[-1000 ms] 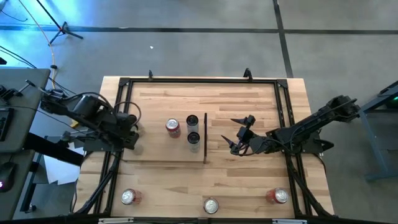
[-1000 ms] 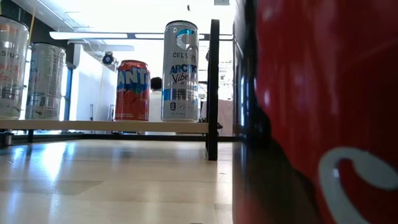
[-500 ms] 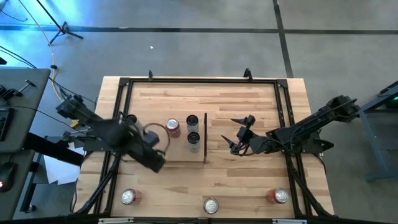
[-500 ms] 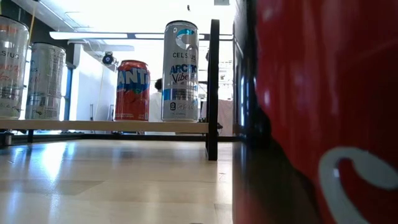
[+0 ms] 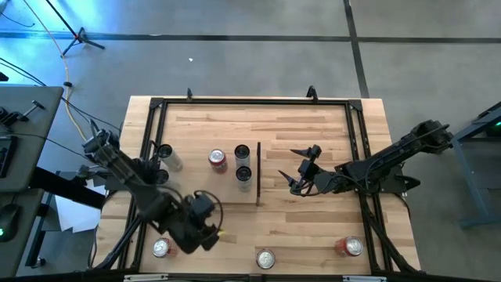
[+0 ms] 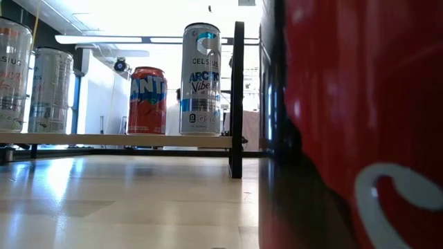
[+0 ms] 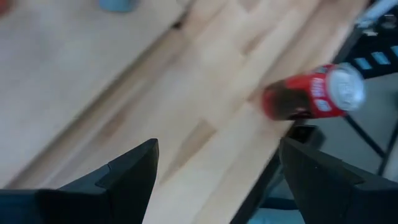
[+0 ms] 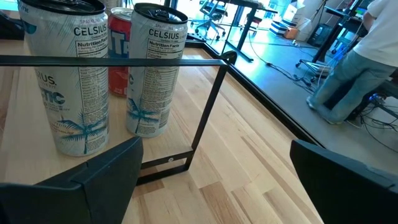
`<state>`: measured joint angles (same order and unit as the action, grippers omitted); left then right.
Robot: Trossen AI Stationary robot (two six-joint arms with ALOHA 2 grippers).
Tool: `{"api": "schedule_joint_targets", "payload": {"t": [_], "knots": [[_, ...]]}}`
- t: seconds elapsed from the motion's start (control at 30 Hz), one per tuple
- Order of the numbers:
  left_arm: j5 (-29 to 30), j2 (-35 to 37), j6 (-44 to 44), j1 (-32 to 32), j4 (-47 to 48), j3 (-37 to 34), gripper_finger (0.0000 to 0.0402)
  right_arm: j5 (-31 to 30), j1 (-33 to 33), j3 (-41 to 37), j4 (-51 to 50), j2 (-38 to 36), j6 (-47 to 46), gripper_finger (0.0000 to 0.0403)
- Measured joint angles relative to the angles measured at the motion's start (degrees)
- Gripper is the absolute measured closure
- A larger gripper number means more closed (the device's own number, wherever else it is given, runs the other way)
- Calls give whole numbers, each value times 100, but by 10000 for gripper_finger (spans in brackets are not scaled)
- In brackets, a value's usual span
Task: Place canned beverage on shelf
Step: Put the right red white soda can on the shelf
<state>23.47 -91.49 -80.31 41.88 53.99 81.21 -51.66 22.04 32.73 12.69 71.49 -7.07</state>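
Observation:
The shelf (image 5: 196, 188) is a pale-wood panel with a dark upright strip (image 5: 258, 172) on its right edge. Standing on it are two silver cans (image 5: 166, 155), a red can (image 5: 218, 160) and two tall cans (image 5: 243, 163). Three more cans stand on their bases along the table's near edge: a red one at the left (image 5: 162, 248), one in the middle (image 5: 266, 258) and one at the right (image 5: 350, 247). My left gripper (image 5: 188, 233) hovers open near the left red can (image 7: 311, 96), apart from it. My right gripper (image 5: 296, 171) waits open just right of the strip.
A black metal frame (image 5: 156, 103) runs around the tabletop. In the low view the middle red can (image 6: 353, 124) fills the right half, close to the camera. Bare wood lies between the shelf and the near cans. A person (image 8: 354, 68) stands beyond the table in the room.
My left gripper has swung from the shelf's left end toward the table's near edge, sinking and rolling as it went, and now hangs by the left red can. A silver can it stood over now shows uncovered on the shelf. My right arm has kept still.

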Motion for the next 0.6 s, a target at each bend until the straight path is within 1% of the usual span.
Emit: {"api": "schedule_joint_targets", "payload": {"t": [0.1, 0.27, 0.4, 0.6], "knots": [[248, -145, 45, 153, -421, 0, 94, 0, 2, -2, 0, 0, 2, 9], [382, -344, 13, 224, -1029, 0, 94, 0, 2, -2, 2, 1, 0, 9], [462, -489, 473, 201, -1511, 0, 94, 0, 0, 0, 1, 0, 0, 9], [1151, -646, 1528, 271, -2057, 0, 94, 0, 0, -2, -7, 2, 1, 9]]}}
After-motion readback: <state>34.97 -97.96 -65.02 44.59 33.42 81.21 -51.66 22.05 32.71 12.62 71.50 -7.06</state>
